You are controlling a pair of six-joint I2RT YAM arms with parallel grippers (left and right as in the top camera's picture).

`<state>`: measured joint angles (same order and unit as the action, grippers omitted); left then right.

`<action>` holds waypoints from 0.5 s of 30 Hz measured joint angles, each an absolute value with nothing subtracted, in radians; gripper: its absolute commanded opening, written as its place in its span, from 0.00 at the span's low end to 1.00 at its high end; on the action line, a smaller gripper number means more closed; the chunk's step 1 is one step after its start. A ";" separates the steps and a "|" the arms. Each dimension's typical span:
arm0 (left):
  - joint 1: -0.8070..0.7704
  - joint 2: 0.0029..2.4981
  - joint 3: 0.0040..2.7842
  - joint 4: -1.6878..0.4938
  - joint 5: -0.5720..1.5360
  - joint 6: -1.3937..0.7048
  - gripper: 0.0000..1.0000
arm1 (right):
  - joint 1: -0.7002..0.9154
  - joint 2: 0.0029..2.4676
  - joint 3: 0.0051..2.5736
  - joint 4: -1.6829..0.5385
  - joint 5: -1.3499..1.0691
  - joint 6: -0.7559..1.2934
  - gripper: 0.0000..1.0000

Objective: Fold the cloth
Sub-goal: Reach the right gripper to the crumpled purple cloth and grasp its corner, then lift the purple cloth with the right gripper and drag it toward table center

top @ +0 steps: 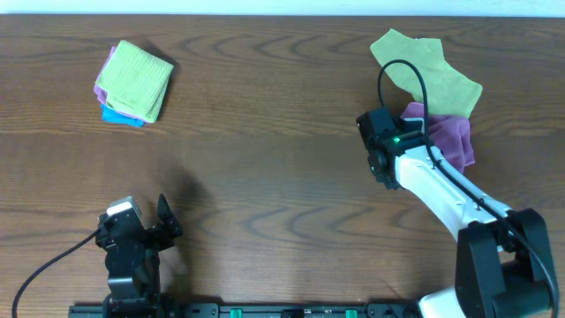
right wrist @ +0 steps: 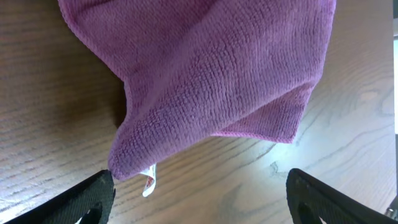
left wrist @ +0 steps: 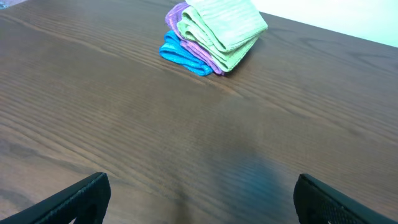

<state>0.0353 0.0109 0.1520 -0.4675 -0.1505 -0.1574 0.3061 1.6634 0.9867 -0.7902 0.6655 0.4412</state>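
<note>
The purple cloth (top: 446,137) lies crumpled at the right of the table, partly under a light green cloth (top: 428,71). In the right wrist view the purple cloth (right wrist: 211,74) fills the upper part, and one corner with a small white tag hangs down close to my left finger. My right gripper (top: 381,163) (right wrist: 199,186) is open and empty, just left of the cloth and above bare wood. My left gripper (top: 166,225) (left wrist: 199,193) is open and empty near the table's front left.
A stack of folded cloths (top: 134,81), green on top with purple and blue below, sits at the back left; it also shows in the left wrist view (left wrist: 214,34). The wooden table (top: 265,159) stretches between the two arms.
</note>
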 measured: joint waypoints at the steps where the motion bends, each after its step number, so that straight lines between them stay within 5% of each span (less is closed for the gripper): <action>1: 0.035 0.011 0.152 -0.468 -0.150 -0.157 0.95 | 0.306 1.664 0.987 -0.786 0.665 0.441 0.88; 11: 0.035 0.011 0.152 -0.467 -0.150 -0.158 0.95 | 0.306 1.686 0.987 -0.756 0.648 0.440 0.86; 15: 0.035 0.011 0.152 -0.467 -0.150 -0.157 0.95 | 0.302 1.707 0.987 -0.755 0.646 0.437 0.71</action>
